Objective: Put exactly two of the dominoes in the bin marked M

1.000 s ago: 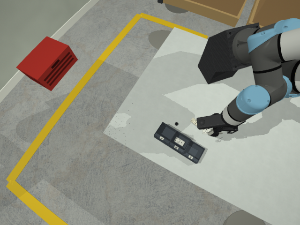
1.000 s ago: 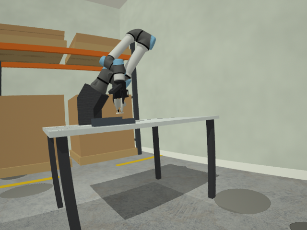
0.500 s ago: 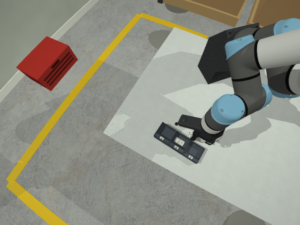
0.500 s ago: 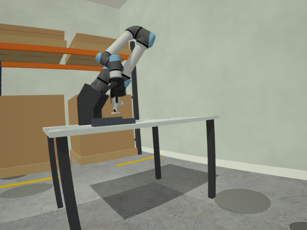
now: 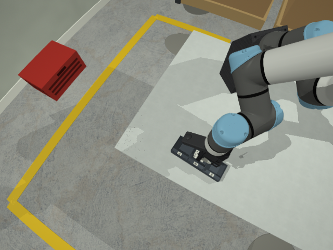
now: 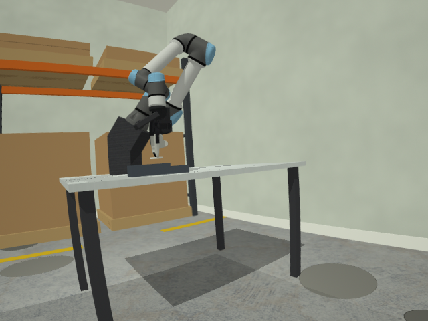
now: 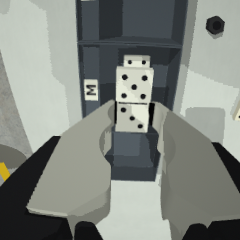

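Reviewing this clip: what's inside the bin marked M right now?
In the bin marked M, part of one domino shows, two pips visible. The domino in the gripper hangs over it and covers the rest, so anything further beneath cannot be seen.
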Controlling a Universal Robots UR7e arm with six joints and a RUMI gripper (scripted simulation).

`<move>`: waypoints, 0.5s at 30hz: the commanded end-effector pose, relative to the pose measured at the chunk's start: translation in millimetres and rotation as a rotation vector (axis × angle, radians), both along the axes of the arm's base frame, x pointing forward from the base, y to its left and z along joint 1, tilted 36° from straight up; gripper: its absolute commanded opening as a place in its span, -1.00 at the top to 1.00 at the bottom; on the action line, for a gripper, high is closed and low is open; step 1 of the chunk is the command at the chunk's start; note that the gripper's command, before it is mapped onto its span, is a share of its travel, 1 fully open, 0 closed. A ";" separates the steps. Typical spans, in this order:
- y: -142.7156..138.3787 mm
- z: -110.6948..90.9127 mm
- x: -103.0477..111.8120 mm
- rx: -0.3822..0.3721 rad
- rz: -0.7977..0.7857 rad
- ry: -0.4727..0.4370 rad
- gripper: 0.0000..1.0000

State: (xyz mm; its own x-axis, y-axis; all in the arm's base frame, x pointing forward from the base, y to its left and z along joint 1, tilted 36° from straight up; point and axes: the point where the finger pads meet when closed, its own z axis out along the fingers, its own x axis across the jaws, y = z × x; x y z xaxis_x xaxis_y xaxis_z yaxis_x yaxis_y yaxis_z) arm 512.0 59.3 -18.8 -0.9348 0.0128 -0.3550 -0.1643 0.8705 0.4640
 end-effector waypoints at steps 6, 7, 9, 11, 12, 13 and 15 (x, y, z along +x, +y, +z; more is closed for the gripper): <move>0.9 0.1 -0.8 0.000 0.000 0.000 1.00; 1.2 0.1 -1.3 0.000 0.000 0.000 1.00; 1.8 0.1 -2.1 0.000 0.000 0.000 1.00; 3.0 -1.5 -1.9 0.000 0.000 0.000 1.00; 4.0 -3.1 -1.3 0.000 0.000 0.000 1.00; 5.0 -4.7 -0.6 0.000 0.000 0.000 1.00; 6.9 -8.0 0.6 0.000 0.000 0.000 1.00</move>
